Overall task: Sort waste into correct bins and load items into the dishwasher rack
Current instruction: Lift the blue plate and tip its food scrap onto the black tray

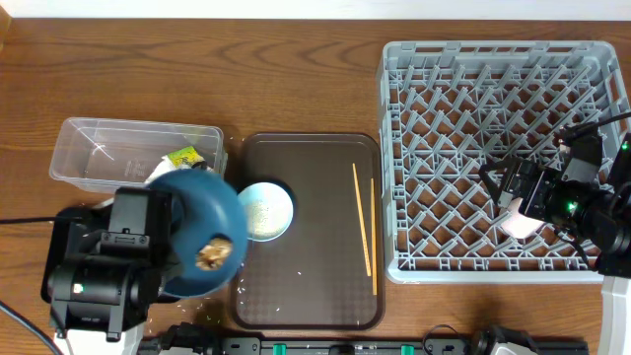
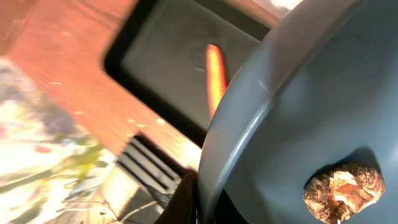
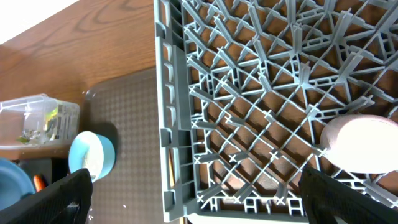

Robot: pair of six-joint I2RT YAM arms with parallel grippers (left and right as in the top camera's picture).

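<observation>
The blue plate (image 1: 197, 222) hangs tilted at lower left, your left gripper (image 2: 196, 202) clenched on its rim, a brown lump (image 1: 210, 254) on it. Your right gripper (image 3: 205, 199) is released beside the pinkish cup (image 3: 364, 143) in the rack (image 1: 391, 158). The chopsticks (image 1: 363, 222) and light-blue cup (image 1: 266, 210) are not loaded yet.

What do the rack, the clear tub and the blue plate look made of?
Dishwasher rack: grey moulded plastic, matt; thin lattice ribs.
Clear tub: transparent plastic, glossy; table shows through its walls.
Blue plate: probably melamine or glazed ceramic; smooth, soft sheen, cannot tell which.
</observation>
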